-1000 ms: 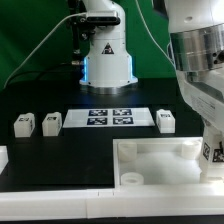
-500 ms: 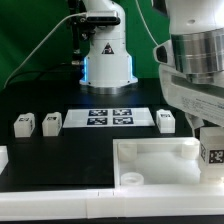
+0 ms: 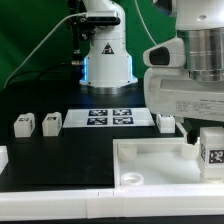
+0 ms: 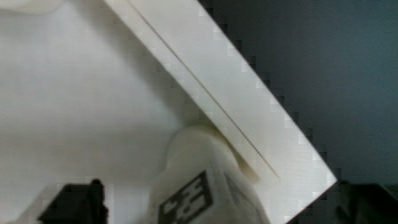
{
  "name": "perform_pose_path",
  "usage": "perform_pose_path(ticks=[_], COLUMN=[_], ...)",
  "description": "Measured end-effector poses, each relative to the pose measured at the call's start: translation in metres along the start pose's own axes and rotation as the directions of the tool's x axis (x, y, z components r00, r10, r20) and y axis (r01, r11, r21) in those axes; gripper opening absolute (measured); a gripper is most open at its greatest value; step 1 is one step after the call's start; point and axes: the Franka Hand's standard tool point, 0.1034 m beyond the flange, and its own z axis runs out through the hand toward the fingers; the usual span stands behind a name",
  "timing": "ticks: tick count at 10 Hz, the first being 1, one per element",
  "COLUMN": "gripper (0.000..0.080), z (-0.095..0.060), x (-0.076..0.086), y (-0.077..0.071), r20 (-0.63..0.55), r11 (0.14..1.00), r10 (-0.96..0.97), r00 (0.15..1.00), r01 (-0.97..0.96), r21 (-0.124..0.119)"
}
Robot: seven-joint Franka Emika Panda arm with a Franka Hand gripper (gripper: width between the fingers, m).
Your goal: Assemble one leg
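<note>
Arm (image 3: 195,85) has swung over tabletop (image 3: 150,160). Leg (image 3: 212,150) upright at corner, seating probably underway. Jaws open.

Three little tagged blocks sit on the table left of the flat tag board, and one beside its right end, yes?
Not three: on the exterior view's left of the marker board lie two legs; one leg sits beside its right end.

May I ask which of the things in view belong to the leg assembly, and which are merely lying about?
In the job:
- the leg, standing against the tabletop's wall
- the tabletop

Lying about:
- three loose legs on the table
- the marker board
</note>
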Motion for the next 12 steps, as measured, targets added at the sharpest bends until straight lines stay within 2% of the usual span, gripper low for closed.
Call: perform_pose_path(ticks=[1,2,3,4,5,6,7,8,9,11,12], gripper=[0.0649,0.0649,0.0649,0.0649,0.0559,0.0559,0.0345,0.0299,0.0299,0.0299,0.0299], z=[-0.003,-0.0044,-0.0053,-0.0047,-0.0047,-0.0045,-0.0039,-0.0026,-0.0025,-0.0017,-0.0009], x=[0.0029,0.0056,0.009,0.0072,0.0073,0.0064,0.0058,0.0072,0.0074,0.0097,0.0093], y=[-0.0021,-0.004,-0.006,-0.0072,-0.0071,-0.0082,-0.0074,-0.0014,-0.0013,0.0006,0.0009], r20=[-0.021,-0.037,-0.057,-0.056,-0.056,-0.055,-0.05,-0.046,-0.043,-0.012,-0.006], r11=[0.986,0.949,0.913,0.953,0.949,0.972,0.993,1.0,0.996,0.926,0.894], r10=[-0.165,-0.313,-0.409,-0.301,-0.316,-0.236,-0.114,-0.01,0.087,0.377,0.446], r00=[0.986,0.949,0.911,0.952,0.947,0.97,0.992,0.999,0.995,0.926,0.895], r01=[0.164,0.312,0.407,0.3,0.315,0.236,0.114,0.009,-0.087,-0.376,-0.445], r21=[-0.03,-0.044,-0.042,-0.026,-0.027,-0.014,-0.004,-0.01,0.0,0.04,0.044])
